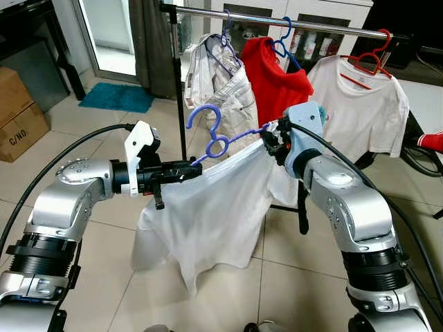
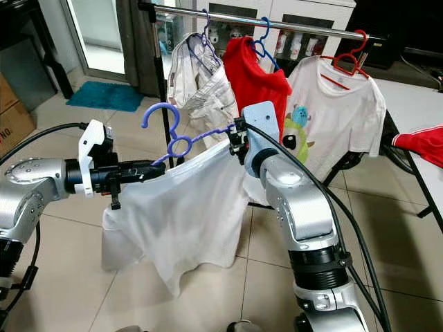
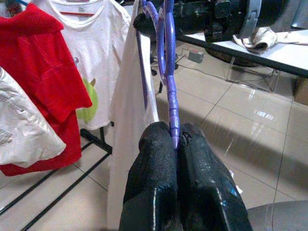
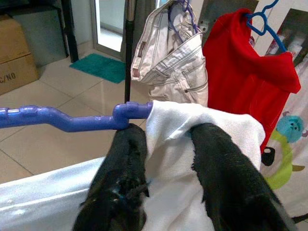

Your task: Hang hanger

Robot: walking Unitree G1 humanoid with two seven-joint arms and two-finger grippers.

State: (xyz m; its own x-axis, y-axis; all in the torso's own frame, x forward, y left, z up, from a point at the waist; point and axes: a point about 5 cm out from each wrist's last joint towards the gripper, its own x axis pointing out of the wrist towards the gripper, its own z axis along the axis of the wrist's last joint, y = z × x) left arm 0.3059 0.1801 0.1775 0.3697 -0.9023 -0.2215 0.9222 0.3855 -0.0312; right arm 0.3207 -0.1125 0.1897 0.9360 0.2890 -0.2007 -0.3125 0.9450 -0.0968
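Below the clothes rail (image 1: 277, 22), the left gripper (image 1: 181, 171) is clamped on the purple hanger (image 1: 216, 142) and the right gripper (image 1: 271, 142) is open around its white shirt (image 1: 214, 207), so lifting the hook onto the rail likely comes next.

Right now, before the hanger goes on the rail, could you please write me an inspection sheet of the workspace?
Surface: tiled floor, pale and glossy.
Job's things: purple hanger carrying a white garment, held by the left arm; metal rail above and behind it.
Clutter: white trousers, red shirt and white T-shirt already hanging on the rail.
Grippers: left gripper shut on one end of the hanger; right gripper open around the cloth at the other end.
Cables: black cable running along each arm.
Surroundings: cardboard box, teal mat, table.
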